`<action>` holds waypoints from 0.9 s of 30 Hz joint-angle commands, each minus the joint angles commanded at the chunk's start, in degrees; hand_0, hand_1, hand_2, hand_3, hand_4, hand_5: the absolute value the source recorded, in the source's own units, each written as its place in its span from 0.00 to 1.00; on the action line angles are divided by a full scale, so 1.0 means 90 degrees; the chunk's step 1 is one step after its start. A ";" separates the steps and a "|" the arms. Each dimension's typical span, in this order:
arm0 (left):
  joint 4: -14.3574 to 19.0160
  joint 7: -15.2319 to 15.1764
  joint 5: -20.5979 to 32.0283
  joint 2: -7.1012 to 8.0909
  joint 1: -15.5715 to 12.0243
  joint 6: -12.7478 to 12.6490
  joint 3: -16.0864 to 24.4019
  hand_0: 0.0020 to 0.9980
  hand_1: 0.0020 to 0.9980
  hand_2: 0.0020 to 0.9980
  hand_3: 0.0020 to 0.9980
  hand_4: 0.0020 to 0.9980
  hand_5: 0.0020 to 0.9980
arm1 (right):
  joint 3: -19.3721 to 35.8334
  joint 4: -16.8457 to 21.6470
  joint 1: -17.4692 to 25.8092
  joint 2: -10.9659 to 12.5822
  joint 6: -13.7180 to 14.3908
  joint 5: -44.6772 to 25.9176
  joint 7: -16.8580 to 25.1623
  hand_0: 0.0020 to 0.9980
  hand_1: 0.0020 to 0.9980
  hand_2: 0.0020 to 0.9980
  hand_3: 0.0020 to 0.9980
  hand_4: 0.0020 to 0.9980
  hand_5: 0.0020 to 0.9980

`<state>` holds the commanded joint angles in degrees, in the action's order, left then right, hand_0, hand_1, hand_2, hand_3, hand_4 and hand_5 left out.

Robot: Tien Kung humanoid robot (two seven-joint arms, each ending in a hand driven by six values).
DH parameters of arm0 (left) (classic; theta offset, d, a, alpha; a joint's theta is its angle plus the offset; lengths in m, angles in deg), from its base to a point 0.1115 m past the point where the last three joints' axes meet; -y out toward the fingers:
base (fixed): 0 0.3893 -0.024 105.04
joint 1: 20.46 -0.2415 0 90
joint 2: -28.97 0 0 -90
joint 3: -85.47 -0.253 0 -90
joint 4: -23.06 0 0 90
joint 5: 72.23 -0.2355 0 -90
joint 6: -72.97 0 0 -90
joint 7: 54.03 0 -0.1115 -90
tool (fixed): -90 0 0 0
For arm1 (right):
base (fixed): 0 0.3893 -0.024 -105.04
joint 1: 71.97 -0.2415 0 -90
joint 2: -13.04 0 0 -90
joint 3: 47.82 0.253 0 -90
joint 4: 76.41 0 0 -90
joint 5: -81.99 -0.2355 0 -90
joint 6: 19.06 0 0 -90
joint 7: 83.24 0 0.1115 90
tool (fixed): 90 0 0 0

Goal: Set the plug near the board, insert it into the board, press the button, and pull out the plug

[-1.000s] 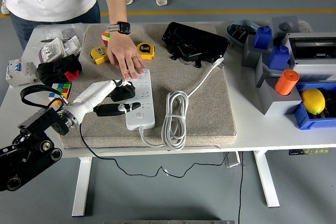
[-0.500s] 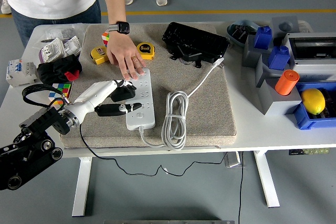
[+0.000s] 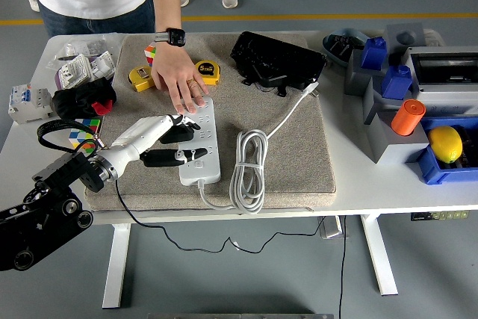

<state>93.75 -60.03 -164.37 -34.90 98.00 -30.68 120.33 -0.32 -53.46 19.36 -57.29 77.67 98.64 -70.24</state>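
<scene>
White plastic marks the power strip [image 3: 200, 147], which lies lengthwise on a grey felt mat [image 3: 299, 155] on the table [image 3: 351, 192], its coiled white cable [image 3: 250, 166] just to its right. The robot's left hand [image 3: 170, 140] reaches in from the lower left, its white fingers [image 3: 153, 129] closed around a black plug [image 3: 176, 133] held at the strip's left edge, about midway along it. The plug's own thin black cord [image 3: 142, 222] trails off the near edge of the table. A person's hand [image 3: 179, 80] is pressed flat on the far end of the strip, steadying it; a watch sits on that wrist.

The step in hand looks like insertion. To do it well, the plug's pins should be squared over one socket before any downward push, since a tilted entry would skid the plug along the strip's face. The push ought to run straight down, so the strip stays put under the person's palm. Whether the pins already sit in a socket cannot be told, as the fingers cover that spot. The plug lies inside the hand's grasp, touching or just above the strip. The right hand is out of view.
</scene>
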 joint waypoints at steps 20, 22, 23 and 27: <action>0.0525 -0.0143 0.0025 0.0217 -0.0326 -0.0160 0.0795 0.66 0.67 0.68 0.72 0.91 0.77 | -0.0028 0.0003 -0.0008 0.0005 -0.0001 0.0001 -0.0003 0.71 0.72 0.73 0.63 1.00 0.61; 0.0703 -0.0122 0.0032 0.0278 -0.0432 -0.0188 0.0899 0.66 0.67 0.68 0.72 0.91 0.77 | -0.0039 0.0005 -0.0006 0.0005 -0.0001 0.0001 -0.0004 0.71 0.72 0.73 0.63 1.00 0.61; 0.0808 -0.0081 0.0016 0.0313 -0.0493 -0.0186 0.0957 0.66 0.67 0.68 0.72 0.91 0.77 | -0.0042 0.0001 -0.0005 0.0007 -0.0001 -0.0005 -0.0005 0.71 0.72 0.73 0.63 1.00 0.61; 0.1322 0.0085 0.0125 0.0474 -0.0808 -0.0167 0.1277 0.33 0.49 0.53 0.68 0.89 0.43 | -0.0050 0.0001 0.0004 0.0034 0.0000 -0.0002 -0.0006 0.71 0.72 0.73 0.63 1.00 0.61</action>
<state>105.64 -59.27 -163.25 -30.63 90.73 -32.18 131.82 -0.77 -53.45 19.39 -56.98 77.67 98.63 -70.30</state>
